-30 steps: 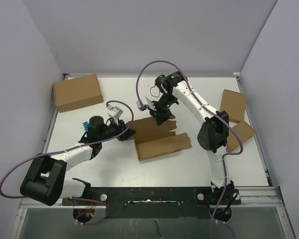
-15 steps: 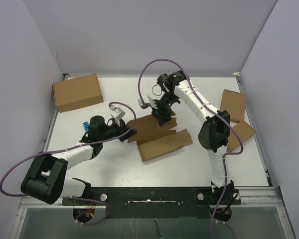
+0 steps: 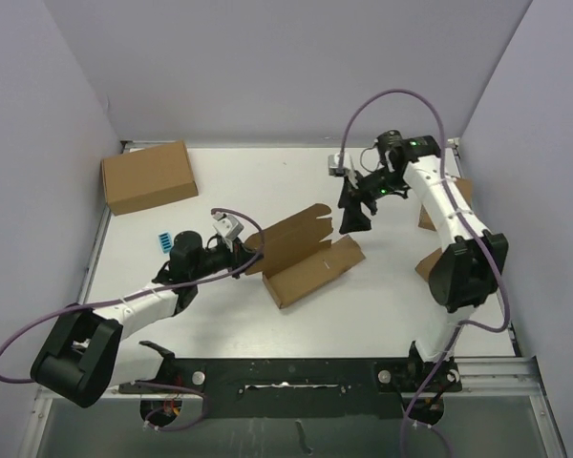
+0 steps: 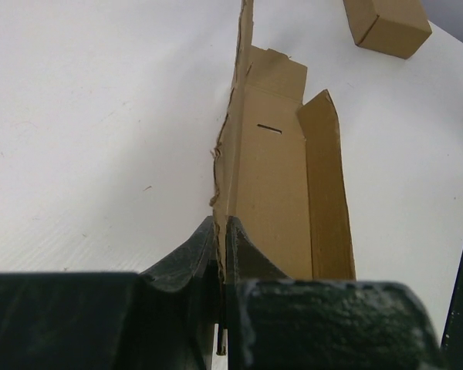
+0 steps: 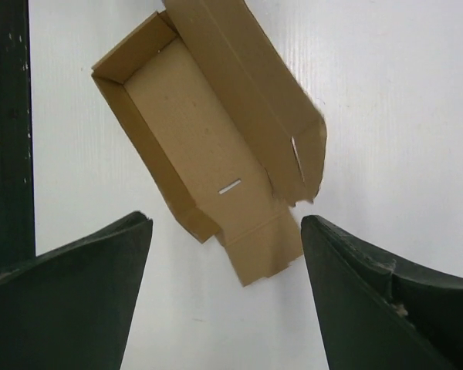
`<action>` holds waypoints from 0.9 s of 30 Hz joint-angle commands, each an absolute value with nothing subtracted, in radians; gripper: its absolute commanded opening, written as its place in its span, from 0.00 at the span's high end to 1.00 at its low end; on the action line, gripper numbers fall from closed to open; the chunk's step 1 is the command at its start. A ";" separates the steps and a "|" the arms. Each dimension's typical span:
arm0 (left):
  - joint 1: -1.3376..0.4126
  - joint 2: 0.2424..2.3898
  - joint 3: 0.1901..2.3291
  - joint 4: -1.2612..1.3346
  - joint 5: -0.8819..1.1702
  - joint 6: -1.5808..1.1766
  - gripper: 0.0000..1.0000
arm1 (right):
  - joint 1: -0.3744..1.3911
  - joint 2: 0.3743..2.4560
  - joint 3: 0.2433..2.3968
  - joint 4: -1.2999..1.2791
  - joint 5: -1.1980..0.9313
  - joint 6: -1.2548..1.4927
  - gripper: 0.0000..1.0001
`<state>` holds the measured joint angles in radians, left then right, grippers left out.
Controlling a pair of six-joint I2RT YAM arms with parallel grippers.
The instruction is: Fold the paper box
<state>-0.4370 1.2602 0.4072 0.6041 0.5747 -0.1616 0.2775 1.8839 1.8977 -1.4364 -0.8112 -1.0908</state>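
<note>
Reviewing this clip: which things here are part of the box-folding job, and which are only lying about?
In the job:
- paper box, half-folded
- left pincer, shut on its edge
- right pincer, open, clear of it

Lying about:
- large closed carton, far left
- two small closed boxes, behind the right arm
- small blue object, by the left arm

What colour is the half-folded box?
The half-folded cardboard box is plain brown; best in right wrist view.
</note>
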 commanded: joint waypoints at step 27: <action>-0.418 1.239 0.285 0.959 0.590 -0.277 1.00 | 0.096 1.680 1.030 -0.084 -0.987 -0.720 1.00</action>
